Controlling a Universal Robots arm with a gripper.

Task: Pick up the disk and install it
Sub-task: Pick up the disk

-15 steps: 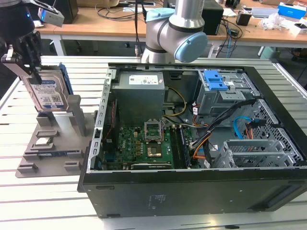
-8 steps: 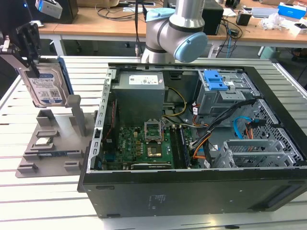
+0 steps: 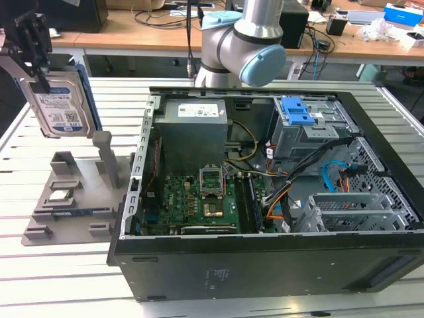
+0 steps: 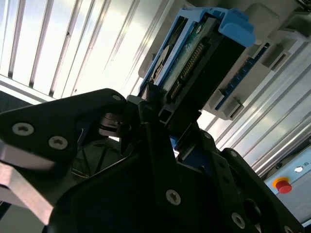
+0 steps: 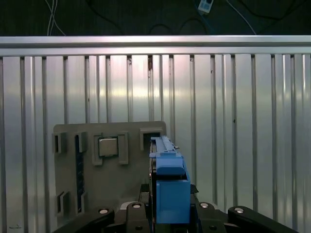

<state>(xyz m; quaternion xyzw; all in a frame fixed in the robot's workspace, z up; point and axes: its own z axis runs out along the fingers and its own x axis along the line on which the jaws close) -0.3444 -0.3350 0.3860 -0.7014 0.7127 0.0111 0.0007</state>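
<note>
The black robot gripper (image 3: pixel 38 69) is clamping one end of the disk (image 3: pixel 63 109), a flat silver hard drive with a white-and-blue label and a blue plastic carrier frame. It is holding the drive upright in the air at the exterior view's far left, above the grey plastic fixture tray (image 3: pixel 66 218) where a small square silver processor chip (image 3: pixel 61 196) is lying. The open black computer case (image 3: pixel 265 265) is sitting right beside the tray, towards the exterior view's right. Gripped at one end only, the disk is at risk of tilting or slipping in the jaws. Its carrier is clear of the case wall and the loose cables near the grey metal drive cage (image 3: pixel 301 132).
</note>
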